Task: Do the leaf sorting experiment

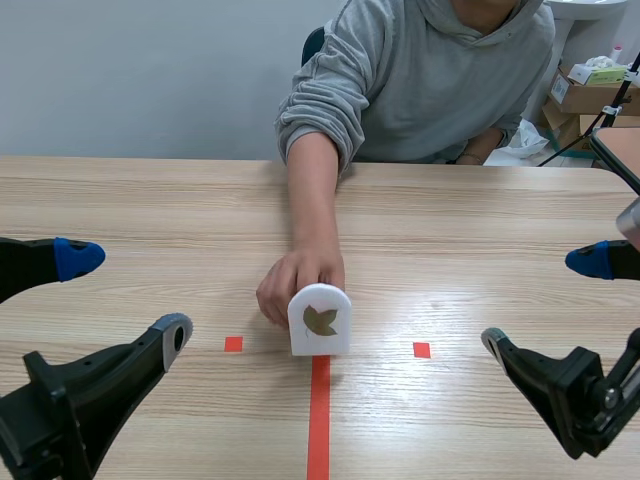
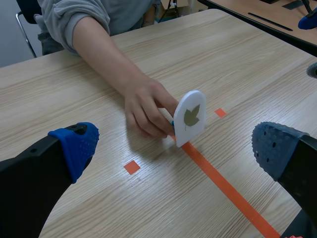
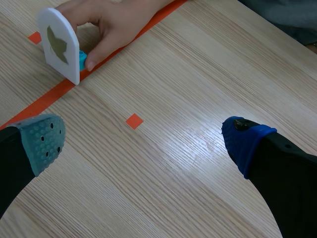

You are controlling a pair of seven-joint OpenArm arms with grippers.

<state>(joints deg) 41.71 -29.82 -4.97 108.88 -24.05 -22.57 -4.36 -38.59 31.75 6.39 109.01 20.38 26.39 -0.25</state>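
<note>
Leaf card stood upright on the table, a person's hand behind it.

The white card (image 1: 320,345), a brown leaf (image 1: 320,321) on its face, stood on the tape line (image 1: 318,420). The hand (image 1: 295,285) gripped it from behind. A small blue piece (image 3: 81,60) showed at its back. The left gripper (image 1: 128,296) and right gripper (image 1: 542,302) hung wide open and held nothing, well apart from the card on either side.
</note>
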